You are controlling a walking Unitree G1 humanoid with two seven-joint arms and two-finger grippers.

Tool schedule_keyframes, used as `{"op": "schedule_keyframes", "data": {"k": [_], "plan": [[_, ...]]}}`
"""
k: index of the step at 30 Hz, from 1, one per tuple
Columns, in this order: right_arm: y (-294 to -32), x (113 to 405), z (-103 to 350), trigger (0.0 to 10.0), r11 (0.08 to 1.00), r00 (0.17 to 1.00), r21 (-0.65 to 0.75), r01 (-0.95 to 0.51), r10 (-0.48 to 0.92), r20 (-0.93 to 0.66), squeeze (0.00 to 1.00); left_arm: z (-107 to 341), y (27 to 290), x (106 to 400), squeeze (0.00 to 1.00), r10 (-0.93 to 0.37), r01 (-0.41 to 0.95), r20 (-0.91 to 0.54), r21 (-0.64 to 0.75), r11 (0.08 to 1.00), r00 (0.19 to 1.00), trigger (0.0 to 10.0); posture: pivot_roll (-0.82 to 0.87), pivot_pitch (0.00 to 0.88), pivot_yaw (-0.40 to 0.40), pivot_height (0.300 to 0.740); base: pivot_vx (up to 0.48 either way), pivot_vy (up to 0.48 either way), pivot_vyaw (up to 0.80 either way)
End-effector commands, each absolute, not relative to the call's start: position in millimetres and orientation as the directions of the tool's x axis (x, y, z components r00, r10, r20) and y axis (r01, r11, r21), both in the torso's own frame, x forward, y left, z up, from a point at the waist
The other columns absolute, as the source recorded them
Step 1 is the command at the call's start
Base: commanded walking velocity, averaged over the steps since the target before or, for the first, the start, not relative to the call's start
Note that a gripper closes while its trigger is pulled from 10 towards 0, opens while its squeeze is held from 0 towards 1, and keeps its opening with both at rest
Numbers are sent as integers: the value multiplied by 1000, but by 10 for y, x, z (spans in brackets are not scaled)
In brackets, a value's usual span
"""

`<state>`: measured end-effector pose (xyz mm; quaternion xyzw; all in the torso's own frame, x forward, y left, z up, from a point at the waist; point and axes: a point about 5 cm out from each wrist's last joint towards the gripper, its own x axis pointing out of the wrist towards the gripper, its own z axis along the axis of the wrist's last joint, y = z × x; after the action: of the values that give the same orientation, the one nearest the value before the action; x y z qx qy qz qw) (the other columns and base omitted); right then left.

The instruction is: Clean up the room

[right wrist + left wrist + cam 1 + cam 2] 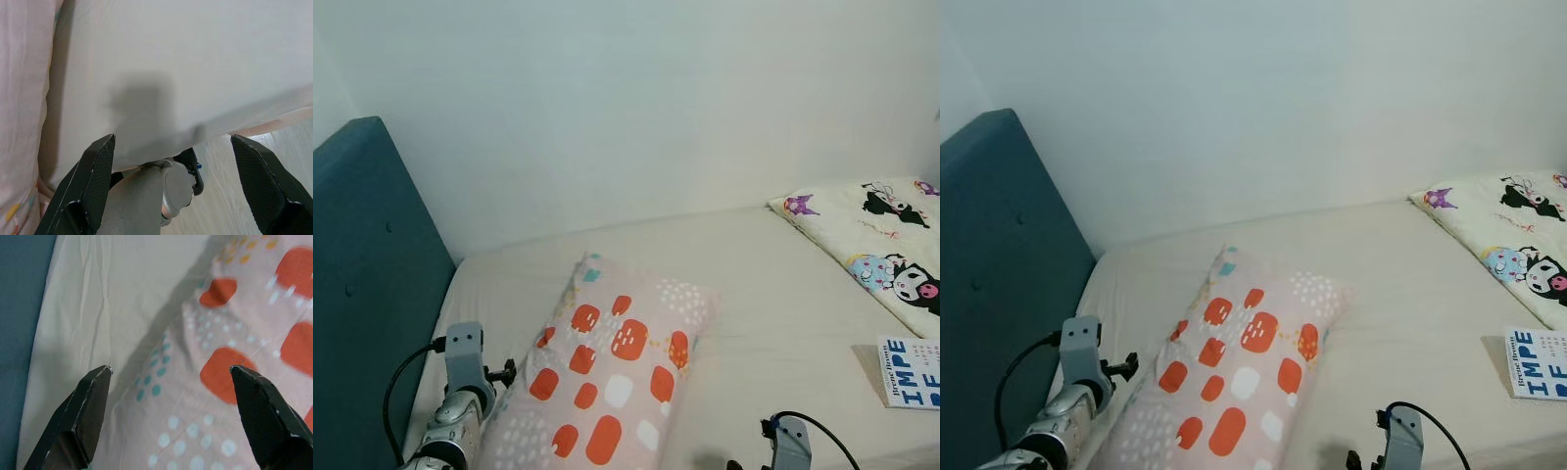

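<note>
With its fingers spread wide and empty, the left gripper should straddle the pillow edge just ahead, then pinch.

A plain pale wall (faintly greenish in this light) rises behind a bed covered by a smooth cream fitted sheet. At the bed's left end stands a teal upholstered headboard with button tufts. Light wood-grain flooring runs beside the bed's edge.
</note>
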<state>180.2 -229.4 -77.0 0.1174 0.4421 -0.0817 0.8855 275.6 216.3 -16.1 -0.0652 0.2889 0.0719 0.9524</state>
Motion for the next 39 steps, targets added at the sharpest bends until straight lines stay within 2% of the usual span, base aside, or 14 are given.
{"op": "schedule_keyframes", "data": {"k": [1, 11, 28, 37, 39], "plan": [[-2215, 1686, -845, 10000, 959, 561, 137, 250, -28, -827, 0, -319, 2130, 2587, 0, 94, -175, -625, -69, 982, 775, 10000, -102, 0, 50, 740, 0, 0, 0], [-2215, 1670, -851, 10000, 960, 557, 136, 245, -25, -830, 0, -369, 2105, 2532, 0, 80, -167, -648, -74, 983, 758, 10000, -99, 0, 42, 740, -264, 0, 0], [-2176, 1681, -856, 10000, 966, 552, 133, 223, -13, -833, 0, -396, 2045, 2513, 0, 71, -167, -654, -86, 982, 754, 10000, -95, 0, 35, 740, 0, 0, 0], [-2159, 1660, -868, 10000, 964, 548, 137, 227, -10, -836, 0, -411, 2032, 2499, 0, 67, -156, -665, -75, 985, 744, 10000, -93, 0, 41, 740, -475, 0, 0], [-2145, 1655, -874, 10000, 964, 546, 140, 227, -7, -837, 0, -409, 2041, 2499, 0, 72, -155, -664, -67, 986, 745, 10000, -92, 0, 43, 740, 0, 0, 0]]}}
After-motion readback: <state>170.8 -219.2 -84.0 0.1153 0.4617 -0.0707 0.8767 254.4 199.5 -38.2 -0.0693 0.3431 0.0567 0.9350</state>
